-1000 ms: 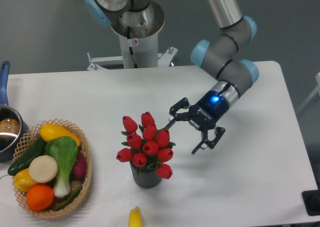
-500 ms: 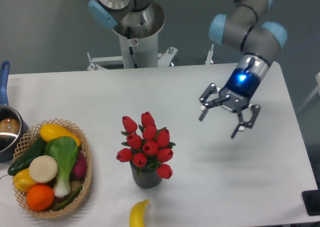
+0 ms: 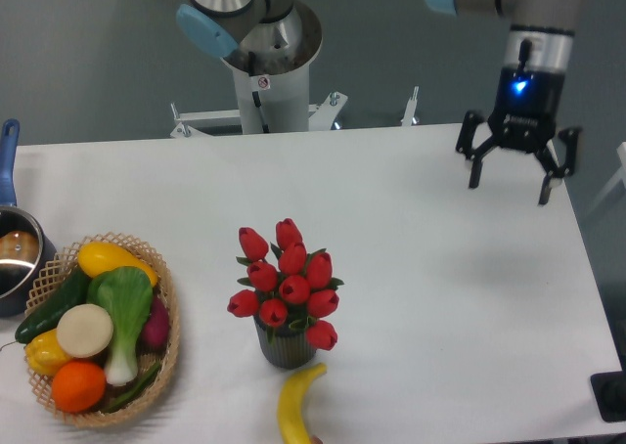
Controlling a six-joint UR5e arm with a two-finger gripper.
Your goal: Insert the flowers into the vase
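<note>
The flowers (image 3: 285, 285), a bunch of red tulip buds with green leaves, stand upright in the vase (image 3: 285, 346), a small dark grey ribbed cylinder near the table's front middle. Only the vase's lower body shows below the blooms. My gripper (image 3: 512, 181) hangs far off at the back right of the table, pointing down, open, with nothing between its fingers.
A wicker basket (image 3: 166, 351) full of vegetables and fruit sits at the front left. A pot (image 3: 12, 253) with a blue handle is at the left edge. A yellow banana (image 3: 295, 407) pokes in at the front edge, just below the vase. The robot base (image 3: 262, 67) stands behind the table.
My gripper has pulled away from the flowers, rising and moving to the back right. The banana has come further into view at the front edge. The flowers stay in the vase.
</note>
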